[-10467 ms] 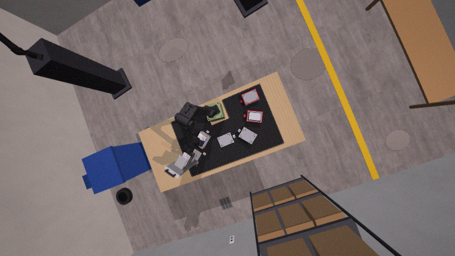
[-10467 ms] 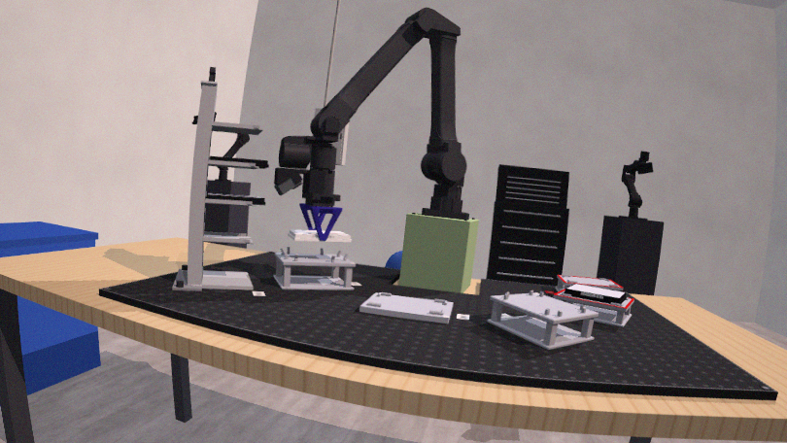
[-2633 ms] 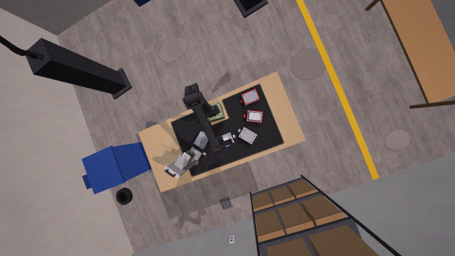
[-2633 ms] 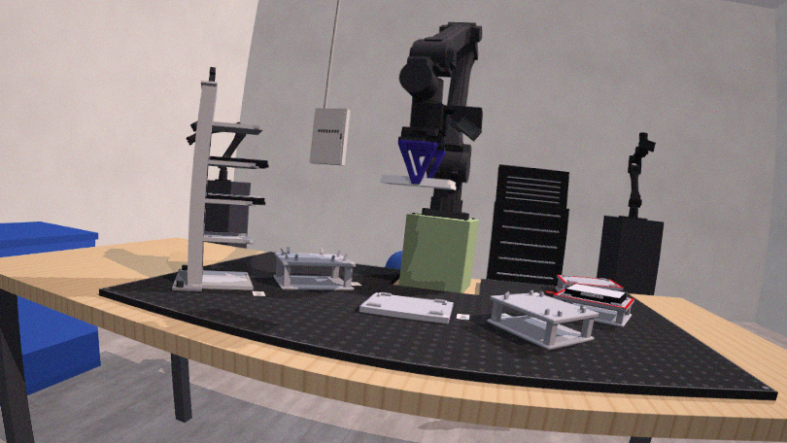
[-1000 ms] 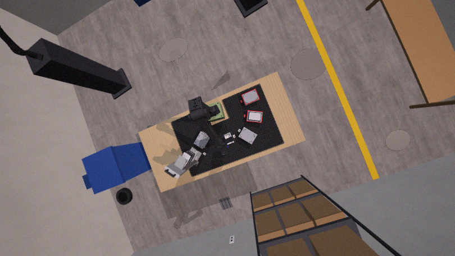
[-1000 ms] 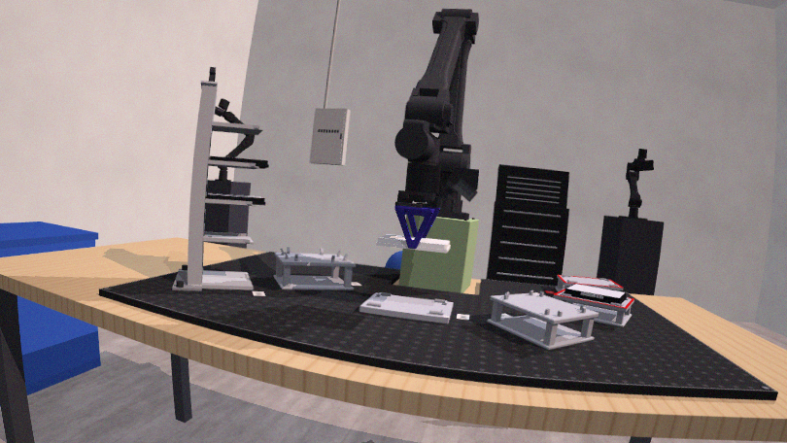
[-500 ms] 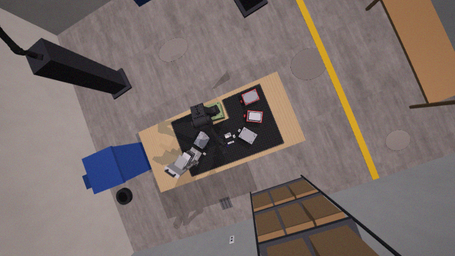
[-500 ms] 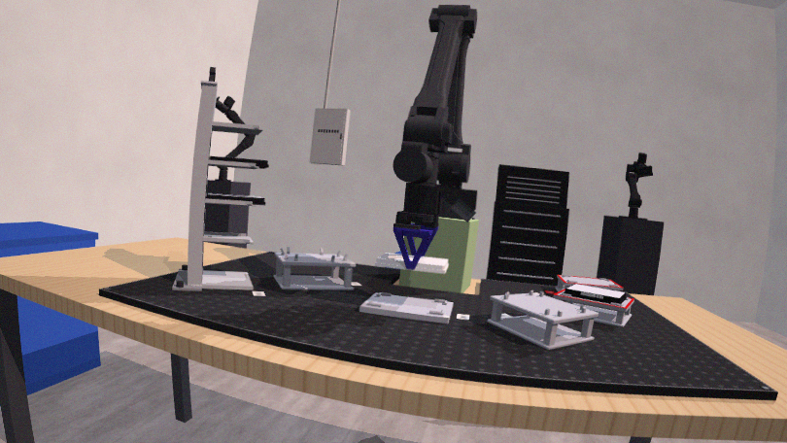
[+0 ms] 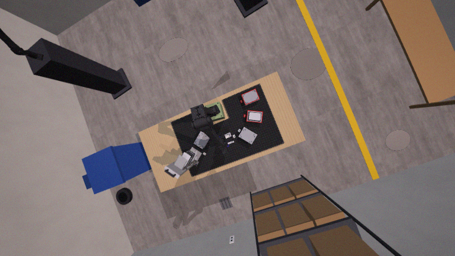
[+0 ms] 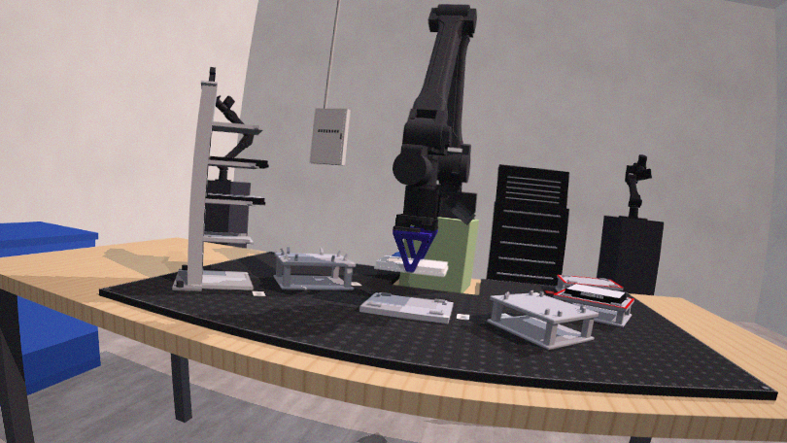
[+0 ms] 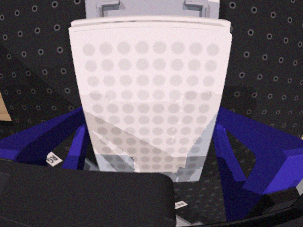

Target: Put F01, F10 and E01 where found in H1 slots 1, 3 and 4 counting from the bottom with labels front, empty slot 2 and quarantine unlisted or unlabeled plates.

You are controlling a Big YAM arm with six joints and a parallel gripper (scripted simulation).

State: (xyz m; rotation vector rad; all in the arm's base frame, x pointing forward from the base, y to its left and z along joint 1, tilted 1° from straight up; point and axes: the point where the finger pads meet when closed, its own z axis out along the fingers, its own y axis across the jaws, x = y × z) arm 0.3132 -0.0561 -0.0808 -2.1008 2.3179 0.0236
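Observation:
My gripper point(image 10: 411, 257) is shut on a white multiwell plate point(image 10: 410, 261) and holds it level above the black mat. In the wrist view the plate point(image 11: 151, 92) lies lengthwise between my blue fingers, its wells up. The flat grey nest N6 point(image 11: 151, 4) shows just past its far end, and it lies low on the mat in front in the side view point(image 10: 406, 306). No label shows on the plate from here. The plate hotel H1 point(image 10: 215, 187) stands at the left with several shelves; what is on them is hard to tell.
Two red-edged quarantine nests point(image 10: 592, 294) stand at the right; the nearer one holds a plate. A raised grey nest point(image 10: 314, 264) stands beside the hotel and another point(image 10: 542, 316) at the right front. The arm's green pedestal point(image 10: 448, 258) is behind the held plate.

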